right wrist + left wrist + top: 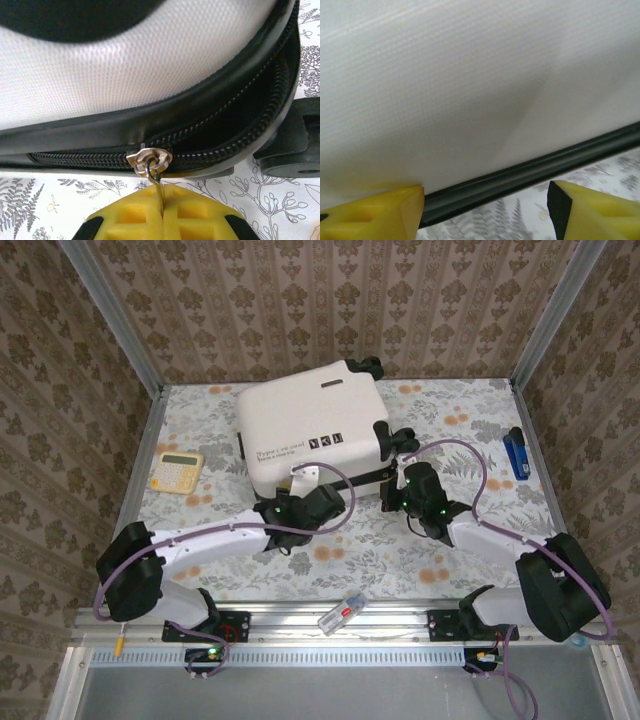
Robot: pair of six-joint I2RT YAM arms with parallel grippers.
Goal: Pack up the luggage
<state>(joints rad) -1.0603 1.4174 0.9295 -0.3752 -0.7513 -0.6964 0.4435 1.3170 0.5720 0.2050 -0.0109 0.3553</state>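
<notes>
The luggage (310, 430), a white hard-shell suitcase with black wheels, lies flat at the middle of the table. My left gripper (305, 478) stands open against its near side; in the left wrist view the white shell (470, 80) and its black seam (520, 175) sit just beyond my yellow fingertips (395, 210), nothing between them. My right gripper (400, 480) is at the suitcase's near right corner, shut on the metal zipper pull (157, 182). The slider (149, 157) sits on the black zipper track (240, 135), closed to its left and gaping open to its right.
A yellow calculator (177, 471) lies at the left of the floral tablecloth. A blue stapler (517, 453) lies at the right. A small clear item with a red part (341, 613) rests on the front rail. Walls enclose the table's sides and back.
</notes>
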